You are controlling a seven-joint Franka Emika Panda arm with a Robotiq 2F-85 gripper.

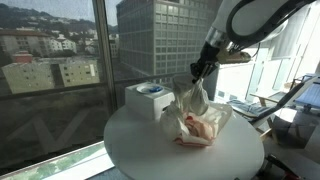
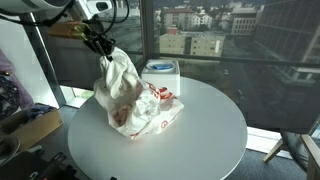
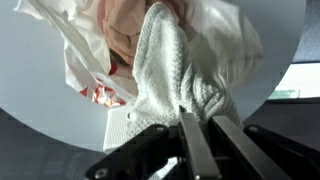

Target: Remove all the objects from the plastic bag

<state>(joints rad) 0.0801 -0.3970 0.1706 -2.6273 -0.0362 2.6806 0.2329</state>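
Where the bag lies from the claw: the plastic bag (image 2: 130, 95) sits below the gripper (image 2: 103, 47), with its bottom resting on the tabletop (image 2: 210, 130) just beside the white box (image 2: 160, 72).
Long axis of the held white cloth: near upright, drawn to a peak at the claw.
Claw: fingers pressed together, pinching a white knit cloth.
Objects: pinkish shapes (image 1: 200, 128) show low inside the bag; I'd say the white cloth is out.
Bag mouth: I cannot tell which end is open.

The pincer (image 3: 205, 120) clamps the bunched white cloth (image 3: 165, 60).
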